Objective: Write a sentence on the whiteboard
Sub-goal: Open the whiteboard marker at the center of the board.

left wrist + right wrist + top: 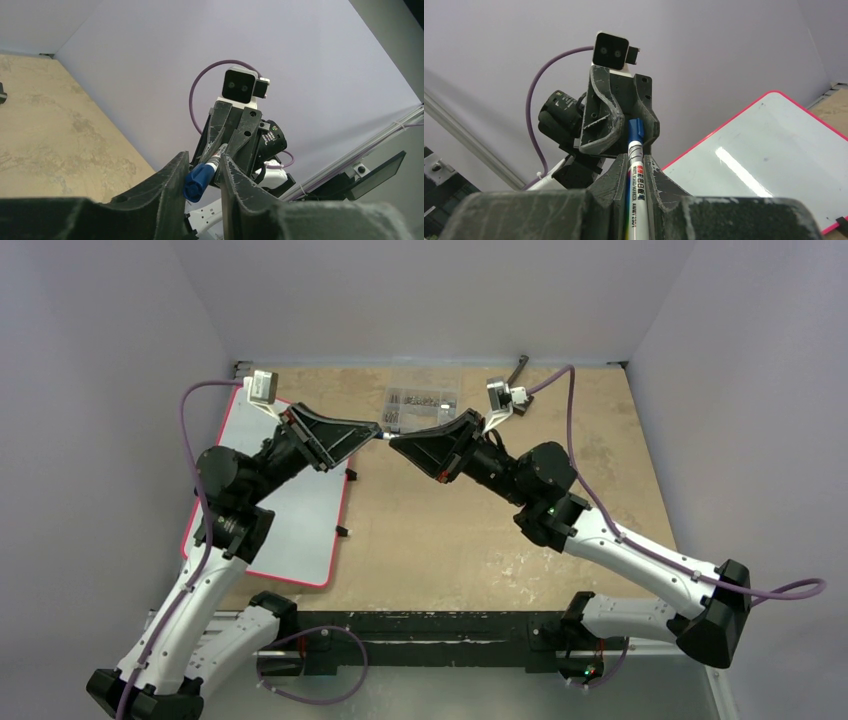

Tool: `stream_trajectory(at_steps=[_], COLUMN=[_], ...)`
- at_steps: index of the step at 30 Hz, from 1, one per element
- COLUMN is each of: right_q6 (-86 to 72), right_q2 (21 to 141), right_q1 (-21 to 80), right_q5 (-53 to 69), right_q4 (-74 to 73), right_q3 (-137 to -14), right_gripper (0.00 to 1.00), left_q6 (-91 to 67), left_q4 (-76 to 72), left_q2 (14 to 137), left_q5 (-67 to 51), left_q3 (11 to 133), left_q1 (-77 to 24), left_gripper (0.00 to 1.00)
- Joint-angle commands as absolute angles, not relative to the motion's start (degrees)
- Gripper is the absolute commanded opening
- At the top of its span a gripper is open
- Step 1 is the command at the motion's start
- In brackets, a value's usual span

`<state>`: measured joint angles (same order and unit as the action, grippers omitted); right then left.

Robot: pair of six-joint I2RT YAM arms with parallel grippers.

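Marker (pixel 636 175): red-and-black barrel print (too small to read), pinched by right gripper (pixel 634 166). Left gripper (pixel 202 172) flanks its blue cap (pixel 196 182), grip uncertain. Whiteboard (pixel 774 145): glossy white, red rim.

A worn wooden table (pixel 470 540), blotched pale in places, is enclosed by pale lilac walls (pixel 430 290). A clear plastic compartment box (pixel 425 400) filled with small parts is set near the far edge. A dark angled object (pixel 517 368), its kind unclear, is seen at the far rim.
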<state>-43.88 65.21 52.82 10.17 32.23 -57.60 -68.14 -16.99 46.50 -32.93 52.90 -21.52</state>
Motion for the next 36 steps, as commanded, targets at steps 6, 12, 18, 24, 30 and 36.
stream_trajectory(at_steps=[6,12,18,24,30,36], right_q6=[-43.6,-45.1,-49.5,-50.6,-51.2,-50.7], right_q2=[64.4,63.1,60.4,57.4,54.0,51.3], right_q1=[52.8,52.3,50.5,48.7,47.3,46.2], right_q5=[10.0,8.4,7.7,7.5,5.3,3.8], right_q4=[35.4,33.2,34.0,30.9,29.1,27.5], right_q3=[-57.3,-56.6,-54.0,-53.4,-51.3,-49.9], right_gripper=[0.0,0.0,0.0,0.0,0.0,0.0], left_q6=[-68.8,-67.1,-66.9,-66.3,-67.4,-70.6], left_q4=[-20.1,-22.4,-29.4,-30.8,-32.6,-38.2], left_q2=[46.5,46.5,47.6,49.8,51.5,53.7], left_q5=[-33.6,-33.6,-33.1,-33.6,-31.1,-29.0], left_q3=[52.9,51.4,49.1,50.1,49.2,47.5], left_q1=[-21.6,-21.6,-21.5,-21.5,-21.5,-21.5], left_gripper=[0.0,0.0,0.0,0.0,0.0,0.0])
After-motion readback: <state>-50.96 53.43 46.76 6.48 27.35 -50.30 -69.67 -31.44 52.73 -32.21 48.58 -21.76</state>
